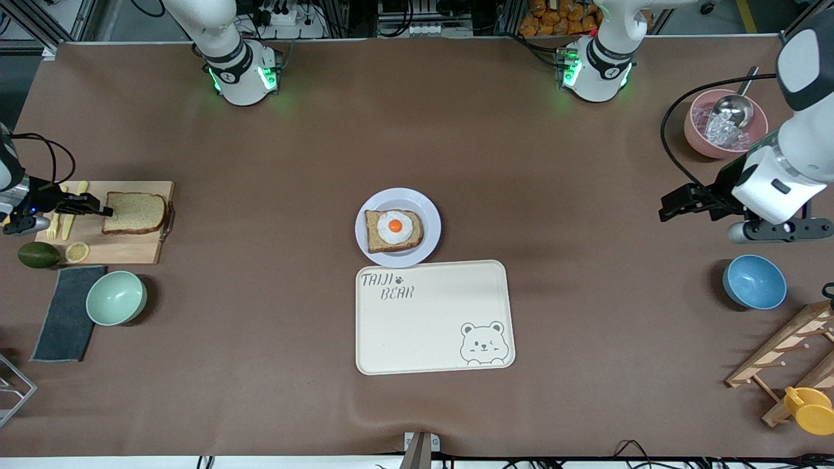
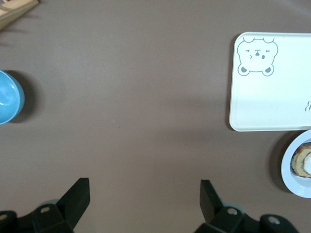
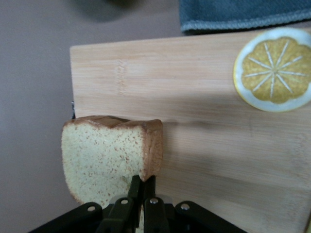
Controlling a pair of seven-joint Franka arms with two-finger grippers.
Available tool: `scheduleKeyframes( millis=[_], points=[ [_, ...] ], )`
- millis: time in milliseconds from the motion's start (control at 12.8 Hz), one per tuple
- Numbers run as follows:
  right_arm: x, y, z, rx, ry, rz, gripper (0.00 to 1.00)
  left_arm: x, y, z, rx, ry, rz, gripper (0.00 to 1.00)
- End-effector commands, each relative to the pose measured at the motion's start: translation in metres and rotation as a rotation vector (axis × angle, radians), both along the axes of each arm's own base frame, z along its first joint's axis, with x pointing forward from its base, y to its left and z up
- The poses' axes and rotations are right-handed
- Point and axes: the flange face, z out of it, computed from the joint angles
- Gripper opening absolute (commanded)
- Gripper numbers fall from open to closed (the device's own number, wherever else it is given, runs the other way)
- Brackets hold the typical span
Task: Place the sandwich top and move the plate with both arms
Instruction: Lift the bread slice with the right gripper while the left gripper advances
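The right gripper [image 1: 104,212] pinches the crust edge of the plain tan wholemeal bread slice [image 1: 135,213] on the pale wooden cutting board [image 1: 130,251] at the right arm's end of the table, its arm stretched low and level. Soft, light and easily torn, the bread likely needs an edge hold. The left gripper [image 1: 664,210] moves open over bare table, well apart from the lavender-white plate [image 1: 427,210] beside the cream tray [image 1: 430,332]
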Motion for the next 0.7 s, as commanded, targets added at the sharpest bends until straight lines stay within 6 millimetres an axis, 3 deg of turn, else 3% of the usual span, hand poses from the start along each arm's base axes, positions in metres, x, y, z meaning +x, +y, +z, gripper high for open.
scheduleKeyframes(
  millis=[0, 313, 470, 626],
  points=[
    [0.022, 0.013, 0.025, 0.045, 0.035, -0.009, 0.00, -0.019, -0.007, -0.016, -0.010, 0.020, 0.009, 1.00],
    [0.046, 0.053, 0.067, 0.169, 0.024, -0.005, 0.00, -0.021, -0.013, -0.030, -0.055, 0.046, 0.023, 1.00],
    [0.059, 0.082, 0.078, 0.213, 0.038, -0.021, 0.00, -0.023, -0.017, -0.040, -0.071, 0.048, 0.028, 1.00],
    [0.081, 0.123, 0.091, 0.229, 0.035, -0.009, 0.00, -0.028, -0.038, -0.058, -0.069, 0.059, -0.006, 1.00]
  ],
)
